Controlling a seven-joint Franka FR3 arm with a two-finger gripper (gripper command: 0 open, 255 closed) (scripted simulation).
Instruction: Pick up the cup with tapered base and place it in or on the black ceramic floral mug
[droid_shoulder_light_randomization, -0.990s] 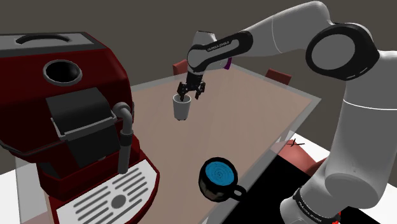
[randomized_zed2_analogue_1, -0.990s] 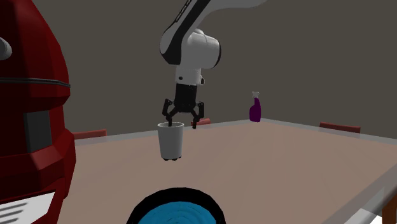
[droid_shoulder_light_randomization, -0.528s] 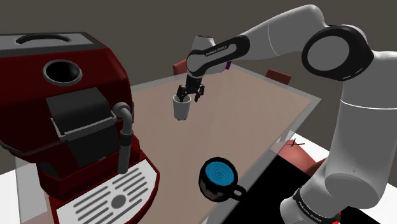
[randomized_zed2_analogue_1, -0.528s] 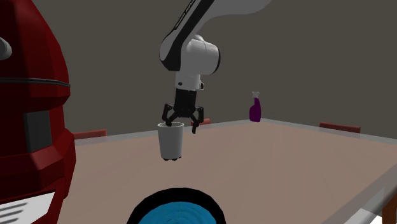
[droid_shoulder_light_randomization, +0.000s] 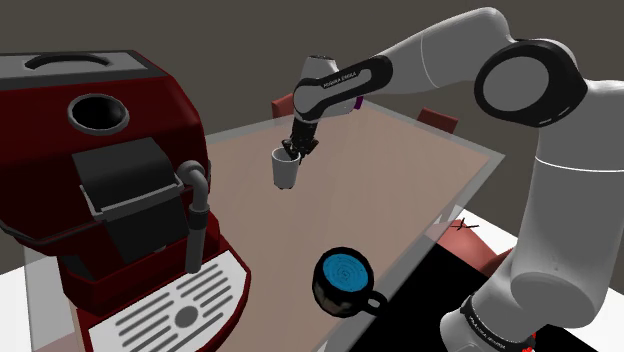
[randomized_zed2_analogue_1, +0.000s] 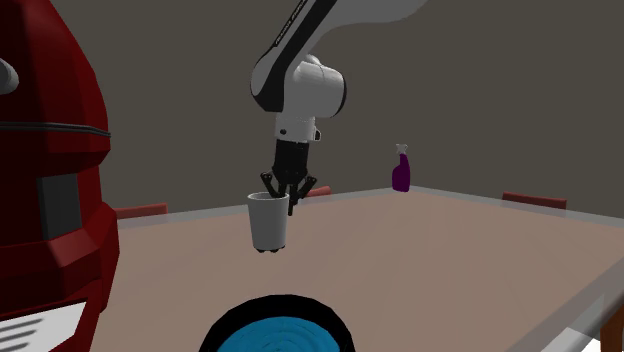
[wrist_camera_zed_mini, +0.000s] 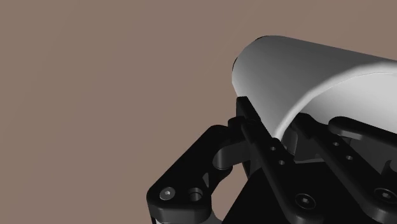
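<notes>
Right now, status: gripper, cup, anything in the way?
Gripper shut on white cup rim. Cup upright on table, not yet lifted. Black mug stands apart; nothing between them.

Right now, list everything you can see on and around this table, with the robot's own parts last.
Espresso machine: one, dark red with a grey drip tray, at the shoulder view's left.
White cup: one, white, upright mid-table, its rim between the gripper's fingers.
Black mug: one, black outside and blue inside, by the table's near edge.
Spray bottle: one, purple, at the table's far end.
Chair backs: at least two, reddish brown, beyond the table's far edges.
Table: one, brown top, holding all of the above except the chairs.
Arm: one, white with dark joints, reaching from the shoulder view's right.
Gripper: one, black, shut on the cup's rim.
</notes>
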